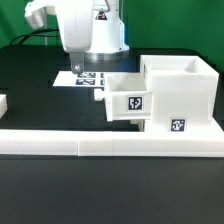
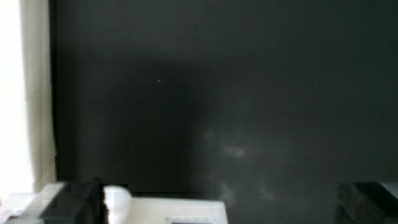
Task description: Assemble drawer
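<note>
The tall white housing [image 1: 186, 92] stands at the exterior view's right with a tag low on its front. One tray box [image 1: 127, 96] with a tag sits against the housing's side, open top up. My gripper [image 1: 88, 62] hangs to the left of this tray box in the exterior view, over the marker board [image 1: 82, 79]. In the wrist view the dark fingers [image 2: 79, 200] stand wide apart at the frame's edge, and the gripper [image 2: 222, 202] is open and holds nothing. A white piece [image 2: 169, 211] lies between the fingers, near one of them; I cannot tell which part it is.
The long low white rail [image 1: 110, 146] runs across the front of the black table. A white piece [image 1: 3, 106] is cut off at the exterior view's left edge. A white strip [image 2: 18, 100] runs along one side of the wrist view.
</note>
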Tool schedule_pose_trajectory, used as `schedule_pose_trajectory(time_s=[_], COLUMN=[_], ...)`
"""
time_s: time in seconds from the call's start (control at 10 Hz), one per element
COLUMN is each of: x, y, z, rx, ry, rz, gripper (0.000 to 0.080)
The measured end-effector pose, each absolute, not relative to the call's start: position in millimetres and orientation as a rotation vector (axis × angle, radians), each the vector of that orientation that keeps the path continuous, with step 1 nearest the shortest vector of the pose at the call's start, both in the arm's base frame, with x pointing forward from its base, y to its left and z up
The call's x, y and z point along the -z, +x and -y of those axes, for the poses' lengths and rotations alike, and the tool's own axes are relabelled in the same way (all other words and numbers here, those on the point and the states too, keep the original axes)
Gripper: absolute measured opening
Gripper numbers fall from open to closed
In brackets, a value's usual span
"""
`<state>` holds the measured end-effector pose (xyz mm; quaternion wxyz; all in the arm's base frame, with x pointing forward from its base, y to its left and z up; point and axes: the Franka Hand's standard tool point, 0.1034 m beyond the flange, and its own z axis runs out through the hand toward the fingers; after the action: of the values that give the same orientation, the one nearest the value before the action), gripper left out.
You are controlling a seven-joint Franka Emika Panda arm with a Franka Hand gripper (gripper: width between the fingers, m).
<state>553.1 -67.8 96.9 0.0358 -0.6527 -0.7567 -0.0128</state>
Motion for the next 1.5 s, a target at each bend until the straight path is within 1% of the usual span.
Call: schedule_pose_trajectory(time_s=[0.2, 0.3, 0.5, 0.9, 1.1, 1.3, 1.5], x=[-83.5, -73.6, -62.2, -67.3, -64.8, -63.9, -64.7], y=[551.0, 549.7, 547.0, 553.3, 553.2, 552.7, 551.5], z=[72.1, 64.2, 47.3, 0.2, -16.2, -21.2, -10.7], rx=[0.097, 0.096, 0.089, 0.089, 0.086, 0.077, 0.067], ry=[-1.95, -1.932, -1.951, -2.054, -2.067, -2.116, -2.128], rz=[2.28, 2.271, 2.224, 2.108, 2.08, 2.026, 2.01], gripper=[0.0649, 0.0649, 0.0649, 0.0649, 0.0649, 0.0649, 0.0649])
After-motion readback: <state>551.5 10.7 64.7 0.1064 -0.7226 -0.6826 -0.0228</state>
